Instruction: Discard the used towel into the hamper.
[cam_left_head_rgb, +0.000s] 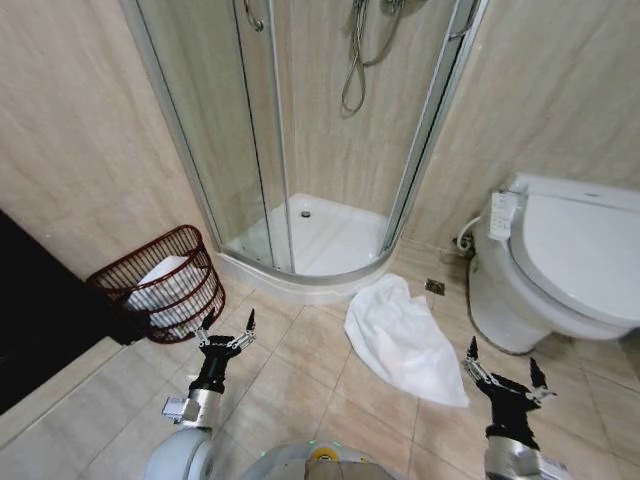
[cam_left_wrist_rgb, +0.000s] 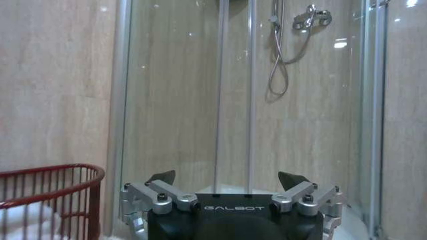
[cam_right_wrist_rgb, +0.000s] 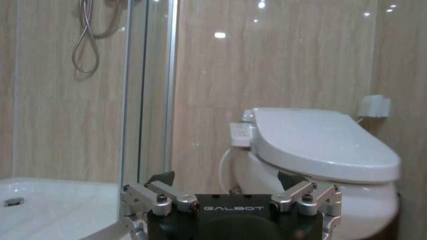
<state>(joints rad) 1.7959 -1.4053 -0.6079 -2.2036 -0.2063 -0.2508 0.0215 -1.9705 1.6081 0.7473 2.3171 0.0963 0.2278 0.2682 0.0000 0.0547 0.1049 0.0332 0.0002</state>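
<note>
Tiled bathroom floor (cam_left_head_rgb: 300, 370), beige wall tiles, glass corner shower stall (cam_left_head_rgb: 300, 130) at the back.

Head view: white towel (cam_left_head_rgb: 402, 340) crumpled flat on floor, between shower stall base and toilet (cam_left_head_rgb: 560, 265), just in front of the stall's curved sill. Hamper (cam_left_head_rgb: 160, 283) left of shower stall, against the wall, upright; red-brown wire weave, white cloth already inside. Left claw (cam_left_head_rgb: 228, 331) held low, just below and right of hamper, well left of towel; fingers spread, nothing held. Right claw (cam_left_head_rgb: 503, 369) low, just right of towel's near corner, in front of toilet; fingers spread, empty, not touching towel.

Left wrist view: left claw (cam_left_wrist_rgb: 227, 179) open, both fingertips apart, pointing at shower stall glass (cam_left_wrist_rgb: 233, 100). Hamper rim (cam_left_wrist_rgb: 50, 182) beside the claw, apart from it. Shower hose (cam_left_wrist_rgb: 283, 55) on wall behind glass.

Right wrist view: right claw (cam_right_wrist_rgb: 227, 179) open, empty. Toilet (cam_right_wrist_rgb: 320, 145) ahead of it, lid down. Shower stall tray (cam_right_wrist_rgb: 53, 205) to the other side.
</note>
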